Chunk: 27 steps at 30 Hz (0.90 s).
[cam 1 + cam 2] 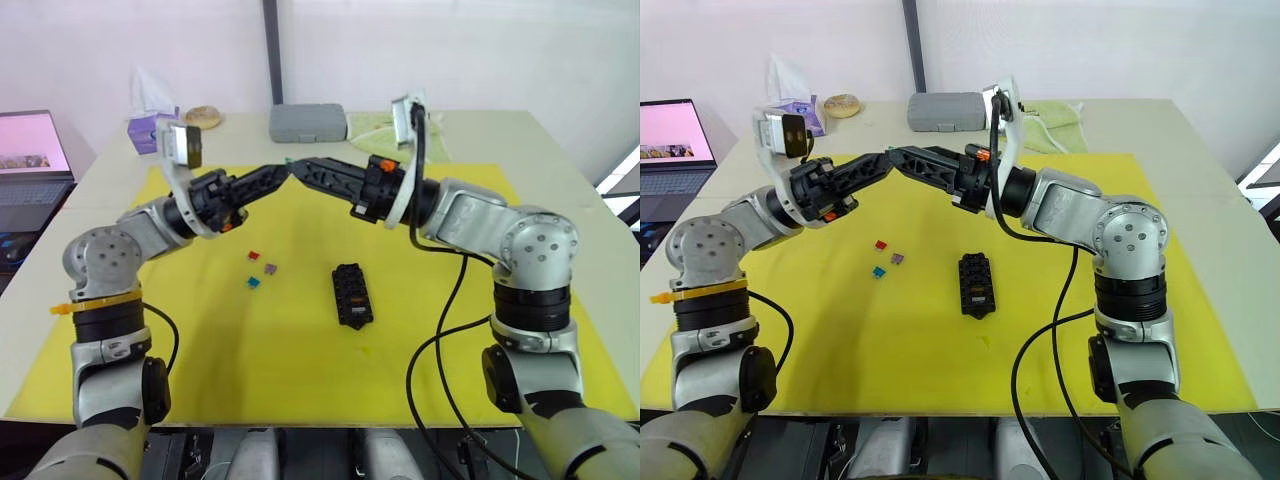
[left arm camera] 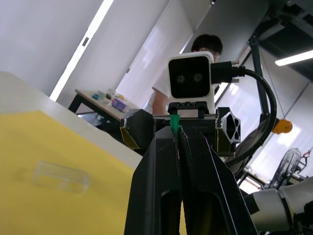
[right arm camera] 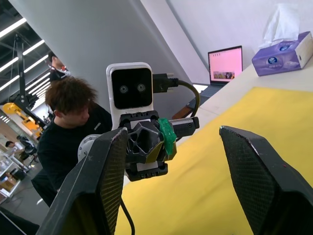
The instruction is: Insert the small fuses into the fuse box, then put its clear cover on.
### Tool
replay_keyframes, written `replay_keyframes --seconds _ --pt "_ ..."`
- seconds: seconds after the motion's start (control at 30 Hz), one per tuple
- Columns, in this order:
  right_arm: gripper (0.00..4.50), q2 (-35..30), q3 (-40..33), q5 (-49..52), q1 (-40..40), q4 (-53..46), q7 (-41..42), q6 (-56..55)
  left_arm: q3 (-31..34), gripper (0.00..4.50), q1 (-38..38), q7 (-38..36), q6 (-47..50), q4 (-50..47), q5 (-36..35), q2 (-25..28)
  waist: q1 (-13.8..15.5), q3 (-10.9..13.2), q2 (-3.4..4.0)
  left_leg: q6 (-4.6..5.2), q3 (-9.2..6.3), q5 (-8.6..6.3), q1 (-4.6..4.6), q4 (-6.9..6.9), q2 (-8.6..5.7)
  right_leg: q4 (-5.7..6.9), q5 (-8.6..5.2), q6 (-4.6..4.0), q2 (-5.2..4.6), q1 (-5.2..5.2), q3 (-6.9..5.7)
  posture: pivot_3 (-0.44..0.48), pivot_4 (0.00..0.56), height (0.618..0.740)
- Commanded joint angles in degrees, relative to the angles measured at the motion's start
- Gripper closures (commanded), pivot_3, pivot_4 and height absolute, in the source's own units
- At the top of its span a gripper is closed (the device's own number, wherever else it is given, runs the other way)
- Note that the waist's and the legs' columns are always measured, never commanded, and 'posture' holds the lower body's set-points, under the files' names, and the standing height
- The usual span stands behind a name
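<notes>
Black fuse box (image 1: 352, 294) lies on the yellow mat (image 1: 300, 370), three fuses (image 1: 260, 269) beside it. Left gripper (image 2: 176, 128) pinches a green fuse (image 2: 174, 123); right gripper (image 3: 171, 147) gapes wide, tip to tip with it.

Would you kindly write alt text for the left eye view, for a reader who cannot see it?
Two robot arms meet fingertip to fingertip above a yellow mat, the left gripper pinching a tiny green fuse beside the open right gripper. Below lie a black fuse box and three loose fuses. A grey case and tissue box sit behind.
</notes>
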Motion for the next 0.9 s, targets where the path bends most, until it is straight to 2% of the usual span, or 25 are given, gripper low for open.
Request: replay_keyframes --seconds 0.03,0.07,0.17,0.23,0.5,0.63,0.77,0.83,0.9 --pt "1.88 0.8 -1.6 1.3 -0.9 -1.4 -0.4 -0.8 -0.1 4.50 -0.9 -0.2 -1.1 -1.9 -1.5 0.7 0.0 0.0 0.00 0.00 0.00 0.00 0.00 0.00 0.00 0.00 0.00 0.00 0.00 0.00 0.00 0.000 0.150 0.740" --pt "2.15 1.0 -1.7 1.2 -0.9 -1.6 -0.5 -0.8 -0.2 4.50 -0.9 -0.1 -1.1 -1.9 -1.6 0.6 0.0 0.0 0.00 0.00 0.00 0.00 0.00 0.00 0.00 0.00 0.00 0.00 0.00 0.00 0.00 0.000 0.150 0.740" --pt "3.77 1.3 -1.6 1.0 -0.7 -1.9 -0.8 -0.9 -0.2 4.50 -1.0 0.2 -1.1 -1.9 -1.8 0.4 0.0 0.0 0.00 0.00 0.00 0.00 0.00 0.00 0.00 0.00 0.00 0.00 0.00 0.00 0.00 0.000 0.150 0.740" --pt "4.47 1.4 -1.6 0.9 -0.6 -2.0 -0.8 -0.8 -0.3 4.50 -1.0 0.4 -1.2 -1.9 -1.8 0.3 0.0 0.0 0.00 0.00 0.00 0.00 0.00 0.00 0.00 0.00 0.00 0.00 0.00 0.00 0.00 0.000 0.150 0.740" --pt "4.47 1.5 -1.4 -0.4 -0.1 -2.3 0.1 -0.9 -0.5 4.50 -0.4 0.8 -2.2 -2.0 -1.3 0.3 0.0 0.0 0.00 0.00 0.00 0.00 0.00 0.00 0.00 0.00 0.00 0.00 0.00 0.00 0.00 0.000 0.150 0.740" --pt "4.50 1.2 -1.1 -2.3 0.7 -3.5 2.4 -1.6 -0.6 3.32 -0.2 0.6 -2.4 -1.6 -1.1 1.2 0.0 0.0 0.00 0.00 0.00 0.00 0.00 0.00 0.00 0.00 0.00 0.00 0.00 0.00 0.00 0.000 0.150 0.740" --pt "4.50 1.2 -0.9 -5.6 1.9 -5.2 5.2 -3.0 -1.2 1.20 0.5 -0.1 -2.6 -2.5 -0.5 3.4 -0.1 0.0 0.01 0.00 0.00 0.00 0.00 -0.01 0.00 0.00 0.00 0.00 0.01 -0.01 0.00 0.000 0.150 0.740" --pt "4.50 1.3 -1.3 -11.3 3.9 -6.8 8.9 -8.2 -2.0 0.22 1.8 -1.4 -3.1 -3.7 0.9 6.0 -0.1 0.0 0.01 0.00 -0.01 0.00 0.00 -0.02 0.00 0.00 0.00 0.00 0.02 -0.02 0.01 0.000 0.150 0.740" --pt "4.50 -0.5 -1.0 -16.8 6.5 -7.8 14.0 -12.1 -3.5 0.22 3.3 -3.0 -4.4 -5.3 3.0 9.0 -0.1 0.0 0.01 0.00 0.00 0.00 0.00 -0.05 0.00 -0.03 0.00 0.00 0.04 -0.02 0.00 0.000 0.150 0.740"
